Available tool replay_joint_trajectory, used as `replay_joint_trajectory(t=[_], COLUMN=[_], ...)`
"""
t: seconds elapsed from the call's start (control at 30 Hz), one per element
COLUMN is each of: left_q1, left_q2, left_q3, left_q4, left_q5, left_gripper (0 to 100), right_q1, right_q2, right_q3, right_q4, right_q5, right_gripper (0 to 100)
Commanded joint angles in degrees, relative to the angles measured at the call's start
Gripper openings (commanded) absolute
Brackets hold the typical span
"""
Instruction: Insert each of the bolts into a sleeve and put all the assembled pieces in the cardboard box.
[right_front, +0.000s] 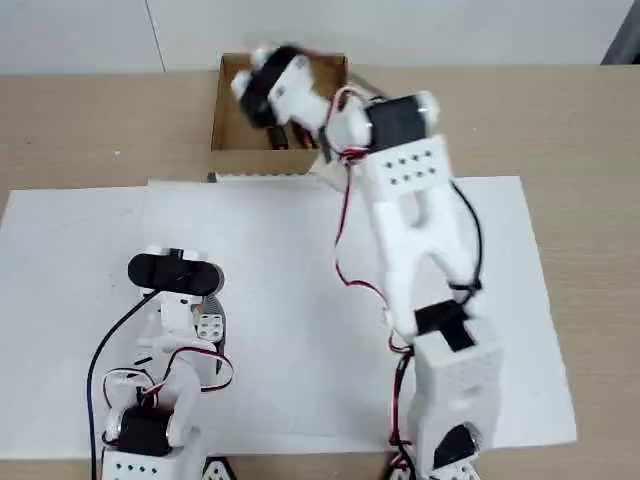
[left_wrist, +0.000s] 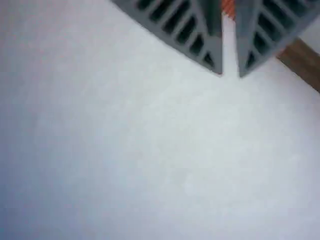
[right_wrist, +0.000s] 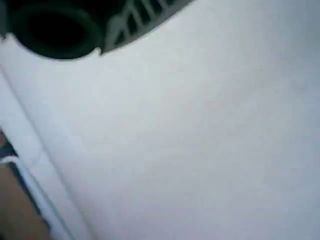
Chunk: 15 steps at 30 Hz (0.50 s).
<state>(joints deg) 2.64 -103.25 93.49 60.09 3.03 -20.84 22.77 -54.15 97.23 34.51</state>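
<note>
The cardboard box (right_front: 228, 150) stands at the far edge of the table, and dark pieces (right_front: 285, 138) lie inside it. My right gripper (right_front: 265, 92) hangs over the box at the end of the outstretched right arm. In the right wrist view a dark round shape (right_wrist: 50, 30) sits beside a grey ribbed part; what it is cannot be told. My left gripper (left_wrist: 230, 72) is shut and holds nothing, low over the white paper (left_wrist: 150, 150). The left arm (right_front: 175, 300) is folded at the near left of the table.
White paper sheets (right_front: 280, 300) cover the middle of the wooden table (right_front: 580, 120). The right arm (right_front: 420, 230) spans the paper from the near edge to the box. Bare wood (left_wrist: 302, 62) lies past the paper's edge.
</note>
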Motion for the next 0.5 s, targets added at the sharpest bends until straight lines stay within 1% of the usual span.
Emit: replay_joint_trajectory(t=[0.0, 0.13, 0.2, 0.47], left_q1=[0.3, 0.3, 0.2, -0.1], left_q2=[-0.5, -0.5, -0.5, -0.5], left_q3=[-0.2, -0.2, -0.2, -0.2], left_q4=[0.1, 0.1, 0.1, 0.1], left_q5=[-0.3, -0.2, 0.0, 0.2], left_gripper=[1, 1, 1, 1], right_q1=[4.1, 9.2, 11.1, 15.7], right_q2=[-8.0, -14.6, -18.1, -35.9], right_q3=[-0.5, 0.2, 3.1, 27.4], right_q4=[0.9, 1.2, 1.2, 0.7], right_q5=[-8.6, -19.4, -23.5, -36.0], right_gripper=[0.4, 0.4, 0.4, 0.4])
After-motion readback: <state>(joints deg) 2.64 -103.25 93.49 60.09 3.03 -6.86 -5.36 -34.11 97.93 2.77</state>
